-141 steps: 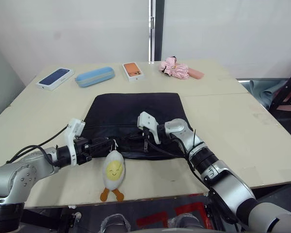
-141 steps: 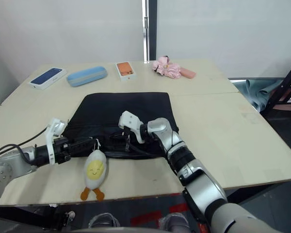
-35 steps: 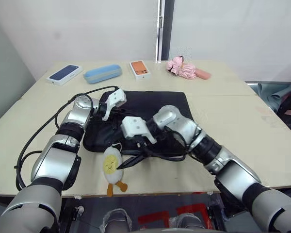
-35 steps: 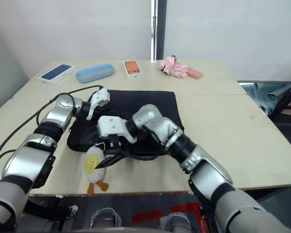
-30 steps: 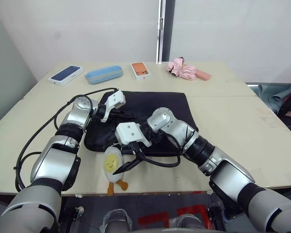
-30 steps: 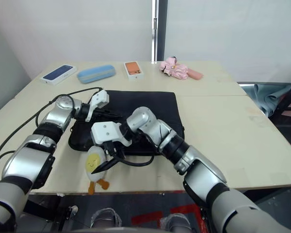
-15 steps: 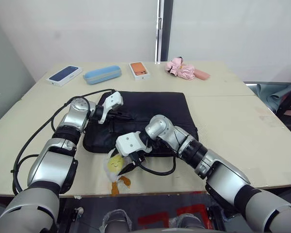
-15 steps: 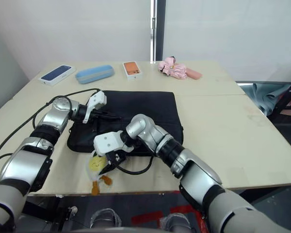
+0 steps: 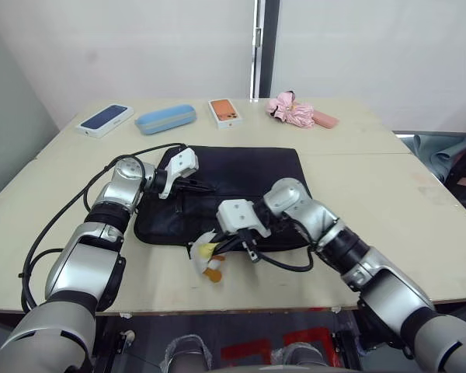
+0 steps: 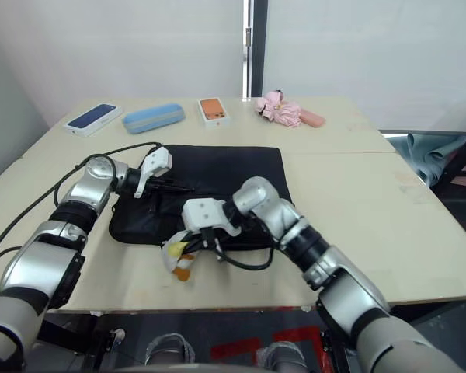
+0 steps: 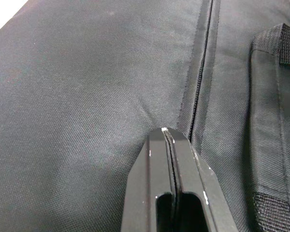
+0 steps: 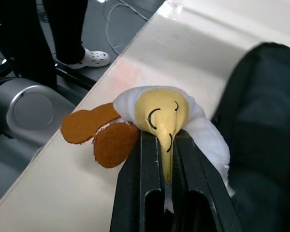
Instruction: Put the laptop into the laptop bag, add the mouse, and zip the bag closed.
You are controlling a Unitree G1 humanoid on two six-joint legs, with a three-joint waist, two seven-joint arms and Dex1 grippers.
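Nearest us, our right gripper (image 12: 166, 159) pinches the plush charm (image 12: 171, 118) at the near edge of the laptop bag (image 9: 233, 183), its fingers pressed onto the yellow face. The bag lies flat mid-table, its long axis running left to right, so the zip line stretches leftward from the charm toward our left gripper (image 11: 170, 140) — fingers pressed together, tips on the fabric beside the zip (image 11: 200, 72). We cannot make out the slider. Laptop and mouse are presumably inside.

laptop bag (image 9: 233, 183) | black, flat on table | zip being closed
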